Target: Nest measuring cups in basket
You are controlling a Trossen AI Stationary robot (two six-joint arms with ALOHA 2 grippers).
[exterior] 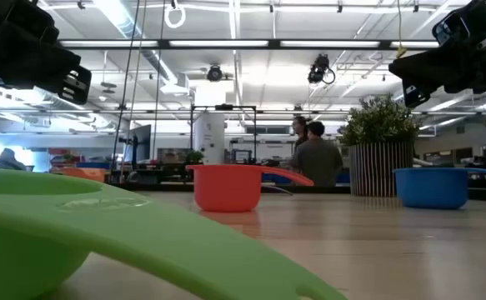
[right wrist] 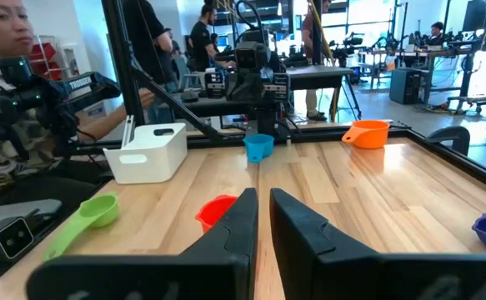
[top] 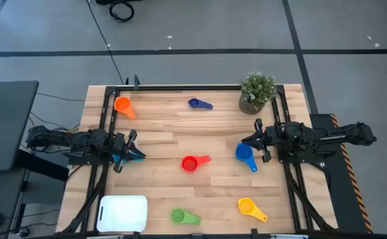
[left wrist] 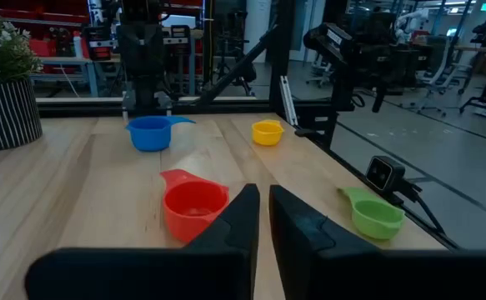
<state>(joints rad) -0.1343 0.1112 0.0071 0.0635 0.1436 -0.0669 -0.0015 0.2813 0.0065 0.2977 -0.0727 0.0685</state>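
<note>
Two end effectors, both mine, both hanging clear of the wood and holding nothing. Left end effector point(top: 139, 153) sits at the left edge of the tabletop point(top: 160, 133), fingers nearly pressed together with only a thin slit between them, aimed across toward the red cup point(top: 190, 163). Right end effector point(top: 246, 140) mirrors it at the right edge, fingers likewise almost together, tips just beside the bright blue cup point(top: 245, 153) without touching it.

Moving outward: red cup sits mid-table, upright, handle pointing right. Yellow cup point(top: 248, 207) lies near the front right, green cup point(top: 179, 216) at the front centre, so close to the low camera it fills that view's foreground. Orange cup point(top: 123, 105) rests in the far left corner, dark navy cup point(top: 196, 103) along the far edge near the middle. White basket point(top: 122, 213) stands in the front left corner, nothing in it, with the green cup near its right side and every other cup well apart from it. Potted plant point(top: 257, 92) occupies the far right corner. People point(exterior: 313, 152) stand in the room beyond.
</note>
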